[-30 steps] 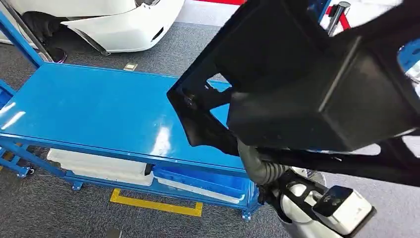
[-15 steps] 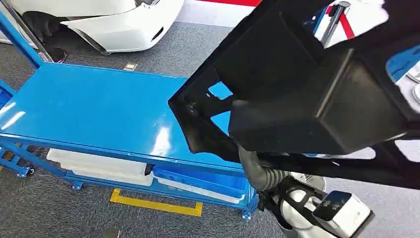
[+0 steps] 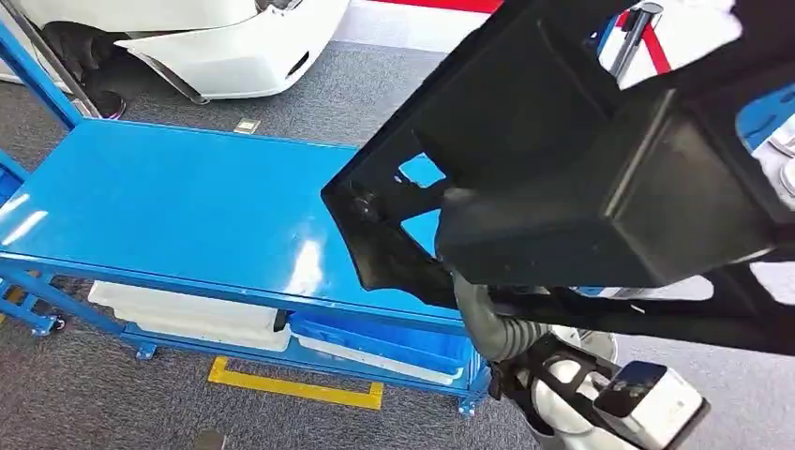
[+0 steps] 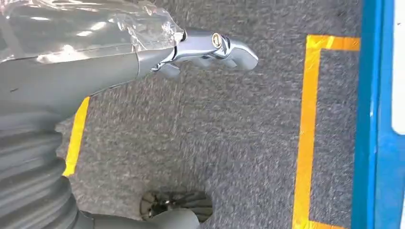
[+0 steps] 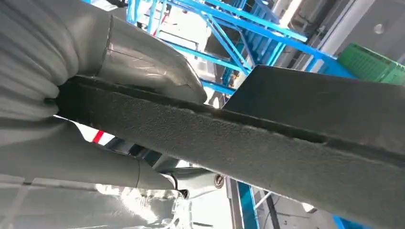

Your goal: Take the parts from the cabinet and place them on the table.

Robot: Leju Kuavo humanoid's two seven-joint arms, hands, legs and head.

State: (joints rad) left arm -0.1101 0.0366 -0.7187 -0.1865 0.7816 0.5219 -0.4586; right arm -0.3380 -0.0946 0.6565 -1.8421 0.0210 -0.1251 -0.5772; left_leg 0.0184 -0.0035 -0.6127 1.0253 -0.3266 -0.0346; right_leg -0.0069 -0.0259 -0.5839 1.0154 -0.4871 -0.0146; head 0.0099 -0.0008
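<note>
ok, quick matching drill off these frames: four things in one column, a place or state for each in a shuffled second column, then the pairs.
Things:
1. black part
2. blue table
3. left hand
4. yellow floor tape

Places or states:
A. on the grey carpet in front of the table
B. top bare, white trays on the shelf beneath
C. gripped by the right hand, raised over the table's right end
D. holds nothing, hangs over the carpet

Pairs: 1-C, 2-B, 3-D, 4-A

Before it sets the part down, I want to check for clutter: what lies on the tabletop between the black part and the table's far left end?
Nothing: in the head view, the blue table top is bare left of the black part held by the right hand.
</note>
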